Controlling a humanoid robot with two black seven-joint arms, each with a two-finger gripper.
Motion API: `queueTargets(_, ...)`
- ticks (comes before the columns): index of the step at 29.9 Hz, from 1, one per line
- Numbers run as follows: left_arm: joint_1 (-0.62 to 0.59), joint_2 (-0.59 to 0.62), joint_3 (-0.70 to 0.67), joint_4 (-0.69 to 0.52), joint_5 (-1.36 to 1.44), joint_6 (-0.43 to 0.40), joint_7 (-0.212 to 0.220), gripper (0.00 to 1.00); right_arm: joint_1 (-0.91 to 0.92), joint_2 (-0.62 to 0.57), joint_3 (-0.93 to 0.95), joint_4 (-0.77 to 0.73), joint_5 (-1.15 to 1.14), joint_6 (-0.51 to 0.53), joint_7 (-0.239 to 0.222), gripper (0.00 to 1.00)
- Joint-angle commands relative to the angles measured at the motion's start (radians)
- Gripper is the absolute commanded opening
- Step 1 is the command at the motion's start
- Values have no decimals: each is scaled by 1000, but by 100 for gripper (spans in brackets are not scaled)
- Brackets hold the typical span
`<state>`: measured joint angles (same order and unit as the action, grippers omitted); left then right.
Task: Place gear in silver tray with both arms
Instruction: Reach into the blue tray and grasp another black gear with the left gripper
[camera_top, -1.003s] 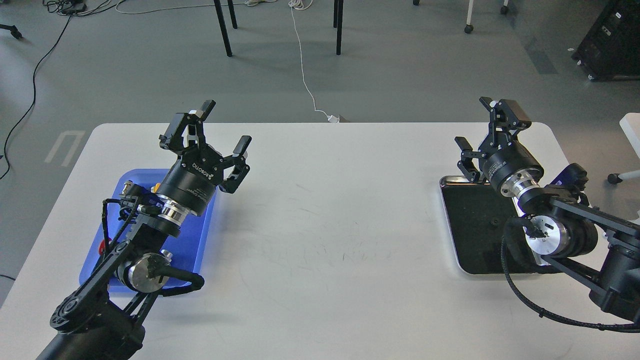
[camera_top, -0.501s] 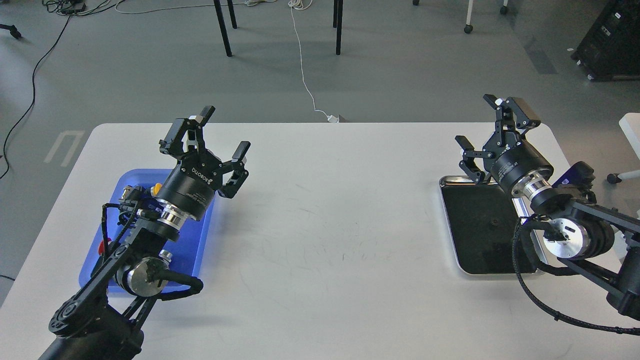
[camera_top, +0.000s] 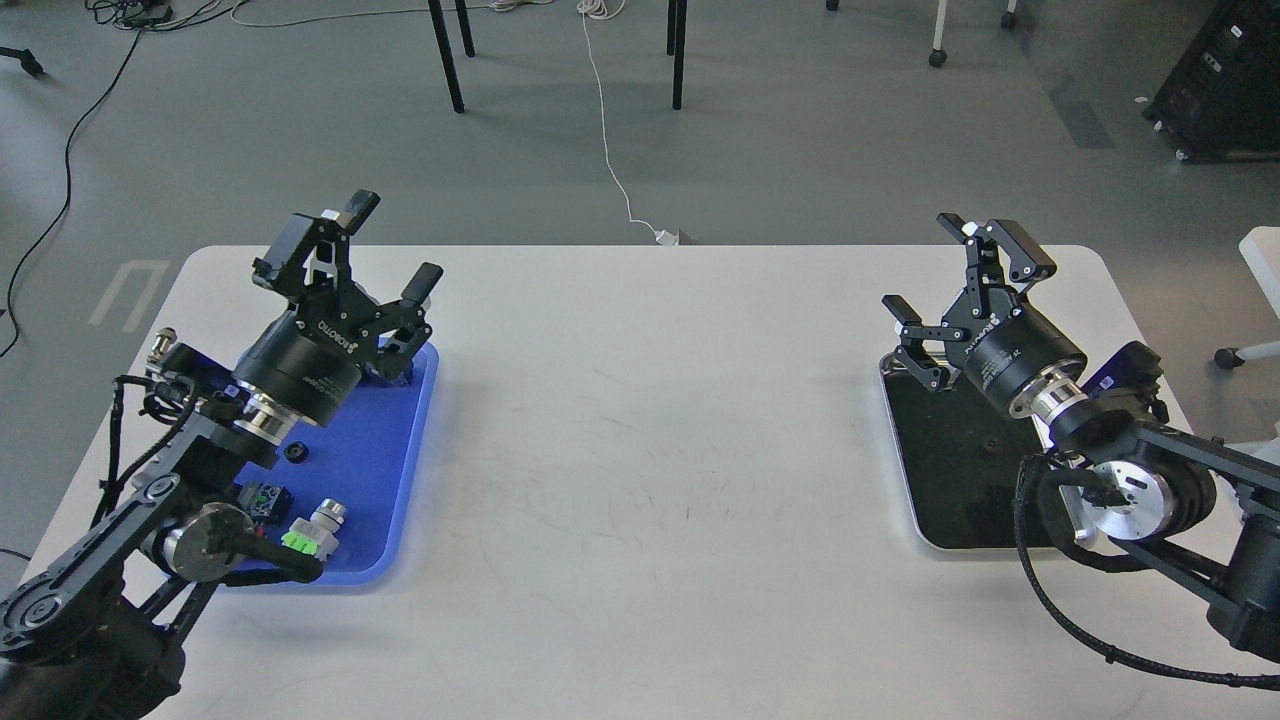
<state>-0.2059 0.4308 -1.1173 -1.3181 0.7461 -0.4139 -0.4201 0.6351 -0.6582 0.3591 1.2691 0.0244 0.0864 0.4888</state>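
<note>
The silver tray (camera_top: 903, 470) lies at the table's right side, its dark bottom partly under my right arm. Nothing lies in it. A small black gear (camera_top: 295, 453) lies on the blue tray (camera_top: 400, 470) at the left. My left gripper (camera_top: 392, 242) is open and empty, raised over the blue tray's far edge. My right gripper (camera_top: 962, 268) is open and empty, raised over the silver tray's far left corner.
The blue tray also holds a green and white connector (camera_top: 310, 533) and a small black part (camera_top: 265, 497). A white cable (camera_top: 610, 150) runs over the floor behind the table. Chair legs (camera_top: 447, 60) stand beyond the far edge.
My left arm has swung left, uncovering the black gear and other parts on the blue tray. My right gripper has shifted slightly left. Both stay open.
</note>
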Motion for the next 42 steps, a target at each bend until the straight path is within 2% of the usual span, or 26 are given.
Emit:
queueTargets(1, -6, 75, 1, -9, 56, -55, -40, 98, 0, 2, 0, -1, -8, 0, 0, 97)
queueTargets(3, -6, 75, 1, -9, 56, -55, -40, 98, 0, 2, 0, -1, -8, 0, 0, 97)
queueTargets(4, -30, 259, 1, -35, 276, -75, -69, 98, 0, 14, -2, -4, -12, 0, 0, 97)
queueTargets(5, -32, 291, 1, -38, 336, -75, -69, 98, -2, 15, -2, -4, -12, 0, 0, 97)
queueTargets(12, -56, 424, 22, -58, 712, -75, -69, 98, -14, 25, -5, -5, -60, 0, 0, 97)
queueTargets(16, -125, 494, 123, -92, 941, -75, -69, 98, -20, 26, -3, -5, -75, 0, 0, 97)
queueTargets(24, -133, 497, 131, -90, 958, -75, -69, 98, -20, 26, -3, -5, -75, 0, 0, 97)
queueTargets(25, -381, 523, 456, 6, 1436, -75, -69, 98, -34, 37, -6, -7, -77, -2, 0, 97)
queueTargets(27, -455, 522, 574, 91, 1436, -75, -69, 97, -35, 35, -3, -7, -78, 0, 0, 97)
queueTargets(31, -512, 510, 718, 149, 1436, -26, -69, 96, -35, 35, 0, -7, -78, 0, 0, 97)
queueTargets(38, -514, 438, 763, 292, 1436, 35, -69, 95, -35, 35, 0, -7, -78, 0, 0, 97)
queueTargets(42, -514, 411, 764, 316, 1436, 35, -69, 94, -35, 35, 0, -7, -78, -2, 0, 97)
